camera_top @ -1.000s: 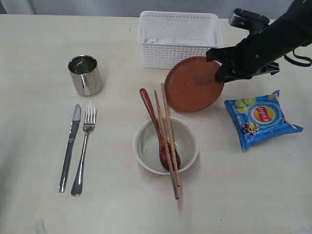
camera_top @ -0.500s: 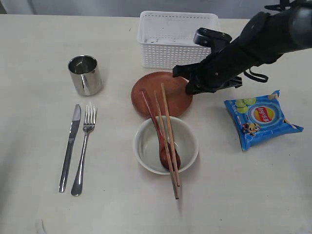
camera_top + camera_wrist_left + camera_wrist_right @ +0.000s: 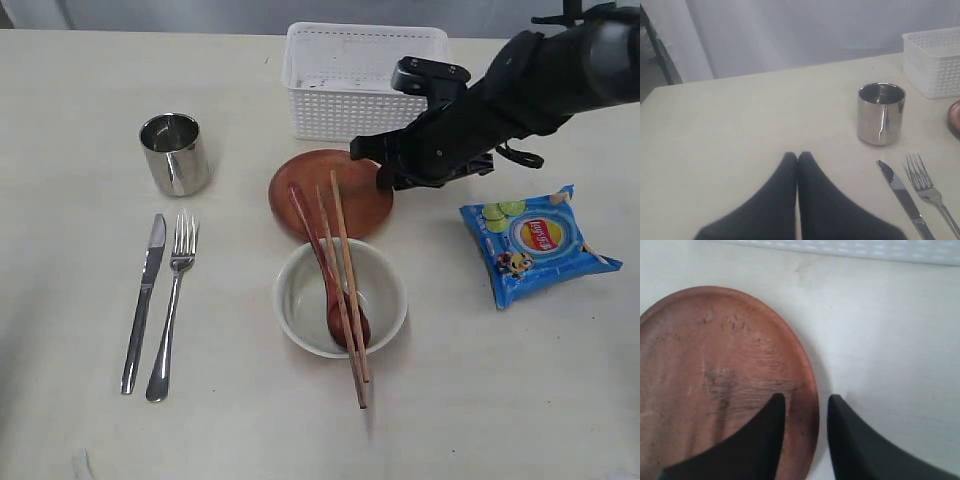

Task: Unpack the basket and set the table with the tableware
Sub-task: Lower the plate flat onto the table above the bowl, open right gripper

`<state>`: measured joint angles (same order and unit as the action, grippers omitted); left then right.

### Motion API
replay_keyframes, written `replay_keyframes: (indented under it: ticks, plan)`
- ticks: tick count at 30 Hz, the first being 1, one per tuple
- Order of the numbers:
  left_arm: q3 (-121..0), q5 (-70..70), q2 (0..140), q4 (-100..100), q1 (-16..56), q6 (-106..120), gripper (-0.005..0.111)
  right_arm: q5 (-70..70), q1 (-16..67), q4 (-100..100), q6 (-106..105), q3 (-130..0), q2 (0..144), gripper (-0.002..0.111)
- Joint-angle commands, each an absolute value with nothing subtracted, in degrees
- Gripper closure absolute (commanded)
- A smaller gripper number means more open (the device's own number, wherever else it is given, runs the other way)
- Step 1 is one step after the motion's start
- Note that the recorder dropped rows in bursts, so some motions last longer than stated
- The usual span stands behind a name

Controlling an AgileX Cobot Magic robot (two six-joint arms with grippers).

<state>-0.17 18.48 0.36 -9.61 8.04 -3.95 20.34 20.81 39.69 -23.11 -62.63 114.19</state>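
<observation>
As the brown round plate (image 3: 365,195) lies flat on the pale cream table (image 3: 80,280) beside the white perforated basket (image 3: 365,110), placing looks done: your right gripper (image 3: 805,400) straddles its rim, jaws apart (nothing clamped), so lift straight clear.

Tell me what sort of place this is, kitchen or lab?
Probably a lab bench staged as a dining table, not a home: a bare pale table with a plain grey curtain behind it, a neat setting of knife, fork, cup and bowl, and a white plastic basket.
</observation>
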Motion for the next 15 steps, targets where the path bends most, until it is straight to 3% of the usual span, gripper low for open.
replay_keyframes:
  ticks: [1, 9, 11, 15]
  plan:
    - [0.0, 18.5, 0.0, -9.5, 7.9, -3.8, 0.107, 23.4, 20.9, 38.0, -24.9, -62.5, 112.4, 0.062]
    - [0.0, 18.6, 0.0, -9.5, 7.9, -3.8, 0.107, 32.3, 20.1, 33.6, -24.7, -62.5, 104.1, 0.064]
    - [0.0, 18.6, 0.0, -9.5, 7.9, -3.8, 0.107, 35.0, 20.1, 29.0, -22.8, -62.5, 101.6, 0.071]
    - [0.0, 18.6, 0.0, -9.5, 7.9, -3.8, 0.107, 38.9, 20.1, 24.2, -20.1, -61.3, 98.2, 0.097]
